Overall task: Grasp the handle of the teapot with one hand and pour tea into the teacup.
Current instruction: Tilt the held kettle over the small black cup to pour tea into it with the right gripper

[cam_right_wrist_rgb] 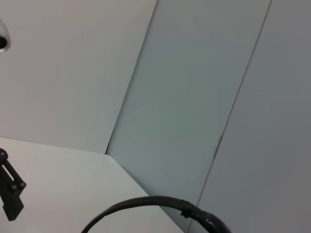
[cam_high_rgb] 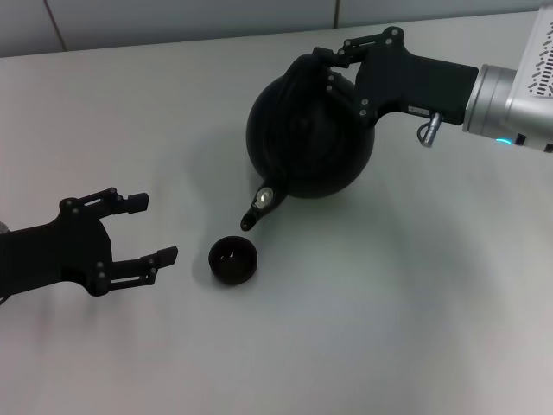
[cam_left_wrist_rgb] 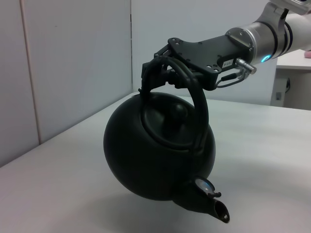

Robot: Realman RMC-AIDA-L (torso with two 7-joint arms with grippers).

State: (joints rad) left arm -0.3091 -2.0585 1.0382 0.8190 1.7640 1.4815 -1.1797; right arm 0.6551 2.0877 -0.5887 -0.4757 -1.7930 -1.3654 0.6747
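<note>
Overhead head view, 2 wrist close-ups

Pale grey table [cam_high_rgb: 363, 346] is filling most of head view, matte w/ soft shadows lying on it. Light wall panels [cam_left_wrist_rgb: 73, 63] are rising at far edge, thin vertical seams running btwn them. White cabinet [cam_left_wrist_rgb: 296, 77] is standing far right in left wrist view.

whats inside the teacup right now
In the head view the teacup sits upright on the table, its inside dark; whether it holds tea cannot be told. The teapot, held tilted by the right gripper, has its spout just above and behind the cup.
</note>
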